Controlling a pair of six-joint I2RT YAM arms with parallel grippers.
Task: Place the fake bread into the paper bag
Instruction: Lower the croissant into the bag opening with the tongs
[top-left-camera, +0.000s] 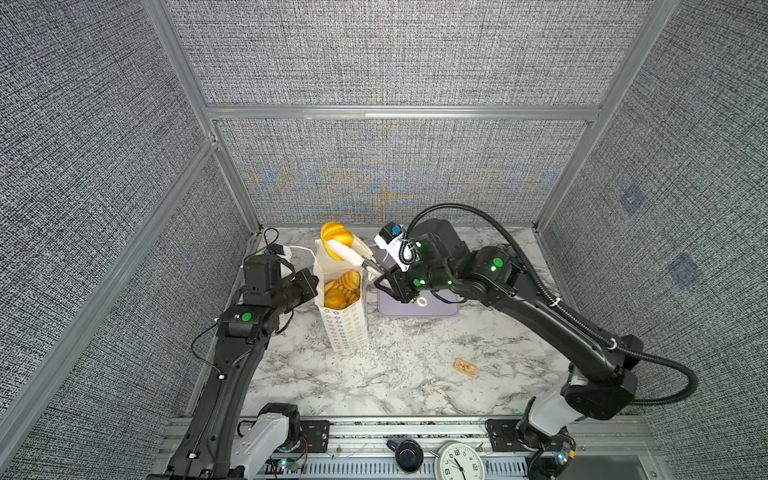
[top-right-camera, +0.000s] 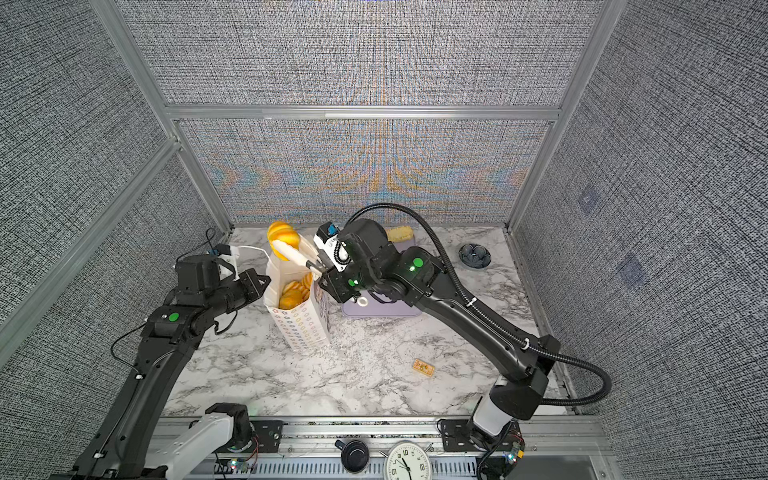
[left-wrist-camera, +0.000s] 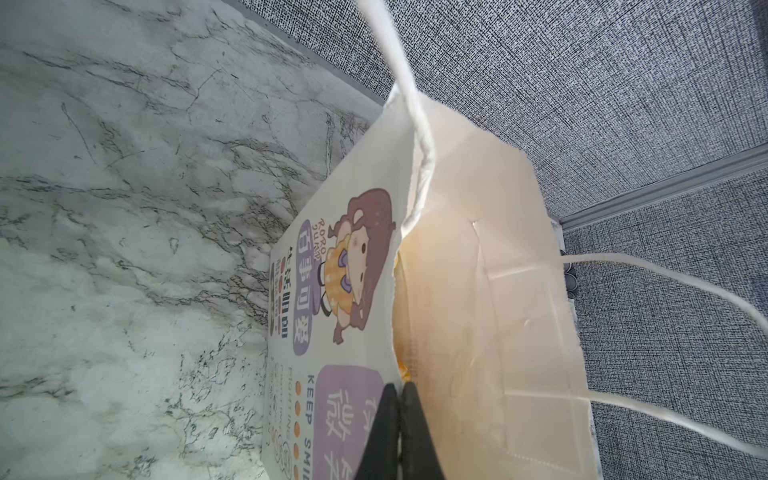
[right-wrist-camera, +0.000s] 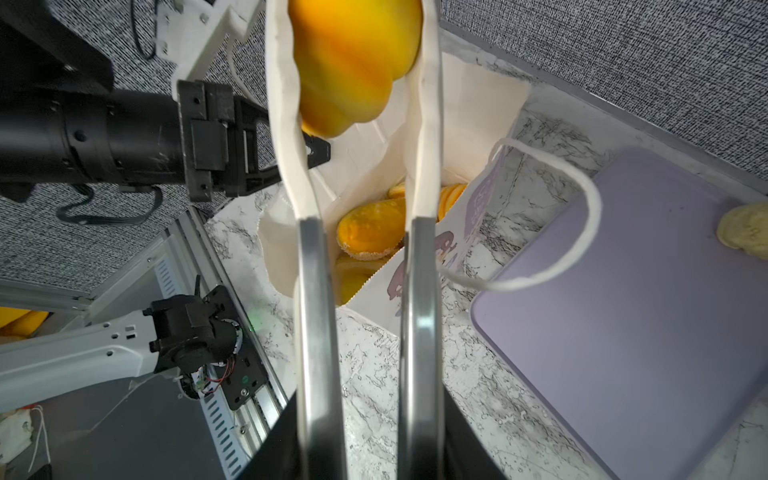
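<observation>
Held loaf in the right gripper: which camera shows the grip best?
Right wrist view: the loaf is close up, pinched in the right gripper over the paper bag. Both top views show the loaf small, by the bag's far rim. The left wrist view shows the bag, not this loaf.

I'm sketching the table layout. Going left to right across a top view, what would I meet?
left claw → paper bag → tan packet → dark bowl

Fig.: paper bag (top-left-camera: 347, 328) ×1; fake bread (top-left-camera: 334, 235) ≥5 visible (bag contents partly hidden); lavender tray (top-left-camera: 444, 309) ×1; tan packet (top-left-camera: 466, 368) ×1; small dark item (top-right-camera: 475, 254) ×1.
</observation>
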